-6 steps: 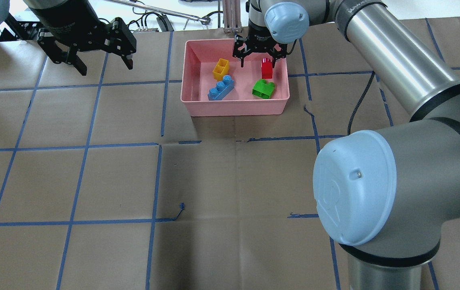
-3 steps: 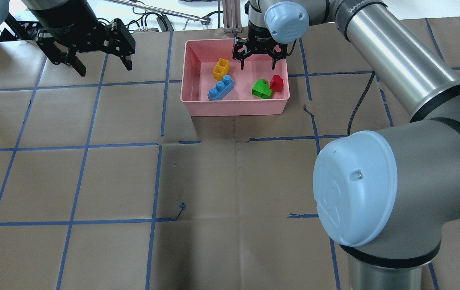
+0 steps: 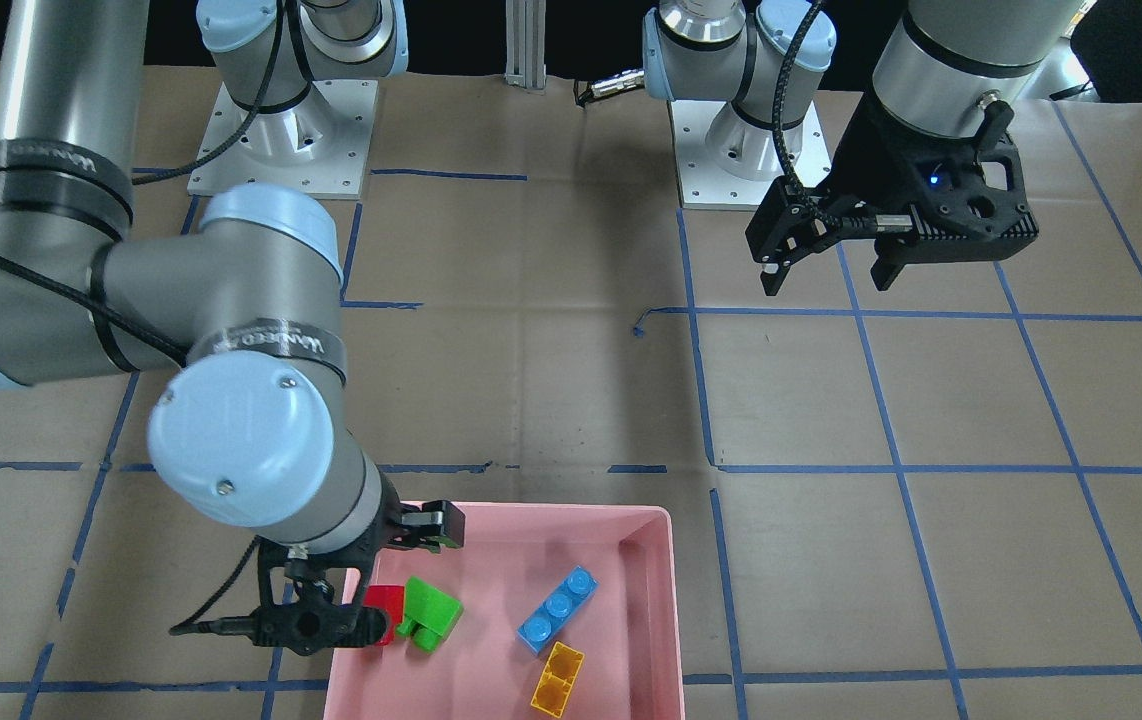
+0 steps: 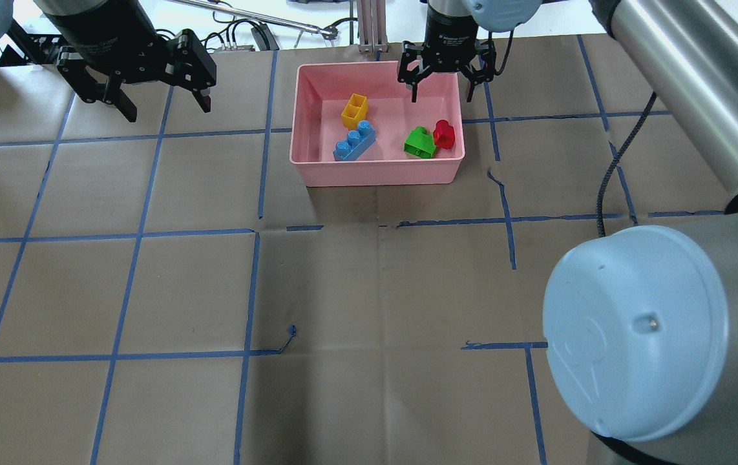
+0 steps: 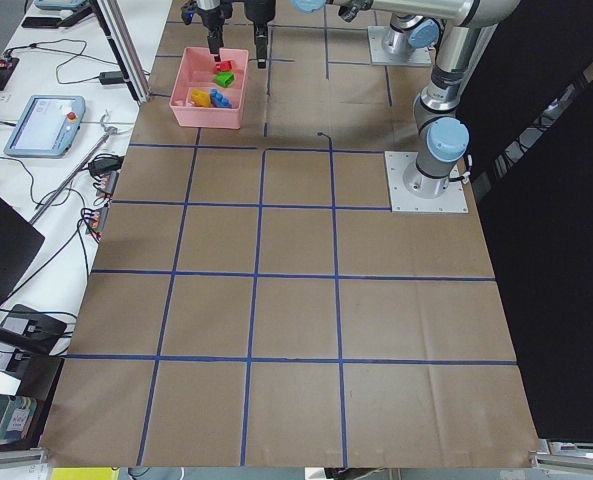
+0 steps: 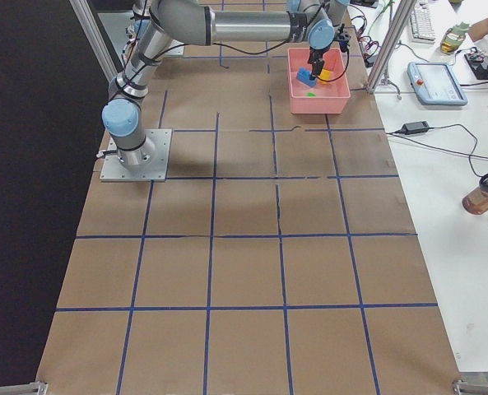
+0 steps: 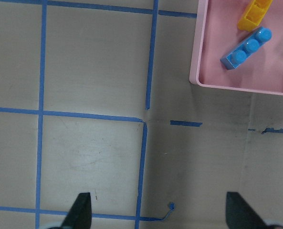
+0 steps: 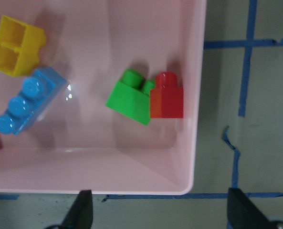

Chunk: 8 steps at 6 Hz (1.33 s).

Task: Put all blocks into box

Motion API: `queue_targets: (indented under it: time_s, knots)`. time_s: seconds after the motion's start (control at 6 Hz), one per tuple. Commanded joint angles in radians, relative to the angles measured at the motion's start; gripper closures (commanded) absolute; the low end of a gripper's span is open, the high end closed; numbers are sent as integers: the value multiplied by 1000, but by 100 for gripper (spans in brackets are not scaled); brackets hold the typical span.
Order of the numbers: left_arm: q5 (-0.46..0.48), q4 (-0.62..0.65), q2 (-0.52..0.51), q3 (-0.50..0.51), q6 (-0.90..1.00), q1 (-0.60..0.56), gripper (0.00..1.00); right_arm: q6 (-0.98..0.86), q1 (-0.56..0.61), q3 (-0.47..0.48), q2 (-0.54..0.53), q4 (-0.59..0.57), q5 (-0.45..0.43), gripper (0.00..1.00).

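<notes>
The pink box (image 4: 375,174) stands at the far middle of the table. In it lie the yellow brick (image 4: 354,110), the blue brick (image 4: 354,141), the green brick (image 4: 419,142) and the red brick (image 4: 444,134), the red one touching the green one at the right wall. My right gripper (image 4: 443,90) is open and empty above the box's far right corner. Its wrist view shows the red brick (image 8: 167,97) and the green brick (image 8: 130,98) side by side. My left gripper (image 4: 165,103) is open and empty, high over the table left of the box.
The table is brown paper with a grid of blue tape (image 4: 259,232). An aluminium post (image 4: 369,26) and cables (image 4: 240,32) lie just beyond the box's far edge. The right arm's big elbow (image 4: 634,329) fills the near right.
The red brick has dropped from under my right gripper and come to rest against the green brick. The right gripper has moved up, right and towards the far edge. The left gripper has barely moved.
</notes>
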Motion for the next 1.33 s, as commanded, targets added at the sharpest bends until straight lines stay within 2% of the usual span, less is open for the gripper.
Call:
queue_targets:
  time_s: [0.0, 0.33, 0.5, 1.17]
  knots:
    - [0, 1, 2, 0, 0, 0, 1, -49, -52, 172, -204, 45, -40, 0]
    - [0, 1, 2, 2, 0, -2, 1, -45, -57, 390, -421, 25, -42, 0]
    - [2, 1, 2, 0, 0, 0, 1, -45, -65, 426, -472, 25, -42, 0]
    - [2, 1, 0, 0, 0, -2, 1, -46, -89, 417, -488, 36, -45, 0]
